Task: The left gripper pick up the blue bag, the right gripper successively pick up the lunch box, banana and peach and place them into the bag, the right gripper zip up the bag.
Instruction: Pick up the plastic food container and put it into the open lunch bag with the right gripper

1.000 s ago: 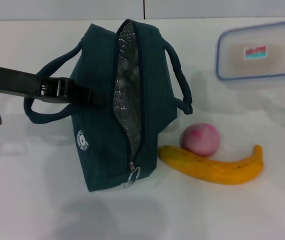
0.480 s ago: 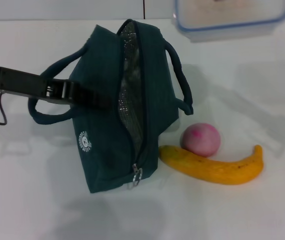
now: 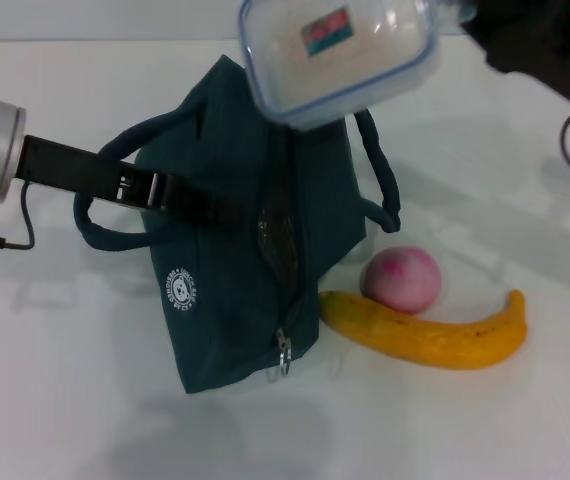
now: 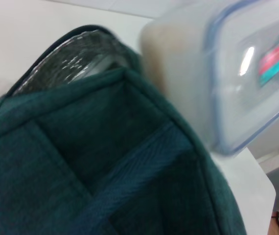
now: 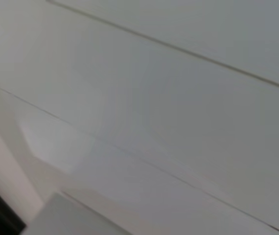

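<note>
The left gripper (image 3: 200,208) reaches in level from the left edge of the head view, its fingers closed on the near side of the blue bag (image 3: 255,290) by its handle. At the upper right, the right gripper (image 3: 465,15) carries the lunch box (image 3: 340,55) tilted above the bag's open top; its fingers are out of the head view. The lid bears a red-and-blue sticker, unreadable. A round white logo marks the bag. The peach (image 3: 401,279) touches the banana (image 3: 425,330) at lower right.
</note>
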{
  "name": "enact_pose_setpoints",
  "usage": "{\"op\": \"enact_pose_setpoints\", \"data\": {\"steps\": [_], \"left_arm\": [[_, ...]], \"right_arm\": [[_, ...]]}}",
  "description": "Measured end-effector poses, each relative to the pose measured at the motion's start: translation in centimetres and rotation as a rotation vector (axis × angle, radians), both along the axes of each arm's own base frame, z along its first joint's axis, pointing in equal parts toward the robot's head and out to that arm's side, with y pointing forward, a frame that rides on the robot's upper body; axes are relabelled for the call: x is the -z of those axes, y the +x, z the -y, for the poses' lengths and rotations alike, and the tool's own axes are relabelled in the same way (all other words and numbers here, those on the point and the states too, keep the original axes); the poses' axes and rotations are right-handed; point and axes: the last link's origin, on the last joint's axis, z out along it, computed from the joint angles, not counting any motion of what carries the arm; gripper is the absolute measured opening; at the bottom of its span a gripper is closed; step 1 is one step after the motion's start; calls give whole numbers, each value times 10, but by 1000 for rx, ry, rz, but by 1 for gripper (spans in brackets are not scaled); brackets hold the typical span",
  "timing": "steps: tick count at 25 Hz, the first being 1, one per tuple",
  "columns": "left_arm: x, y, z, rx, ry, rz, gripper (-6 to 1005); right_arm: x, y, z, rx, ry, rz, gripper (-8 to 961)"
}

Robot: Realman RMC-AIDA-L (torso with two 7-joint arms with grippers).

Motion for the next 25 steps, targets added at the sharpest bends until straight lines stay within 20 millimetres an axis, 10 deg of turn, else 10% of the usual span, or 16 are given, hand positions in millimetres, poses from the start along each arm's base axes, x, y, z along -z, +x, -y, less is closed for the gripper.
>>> {"op": "enact_pose_setpoints", "data": {"steps": [13,25], "left_arm": [[-20,-9,-6,-40,104,65,40],[-9,-2,-6,-21,54,71,40]], "right_arm": [[21,21,2,92,-53,125,96],[21,-24,-17,-28,-70,118,98]]}}
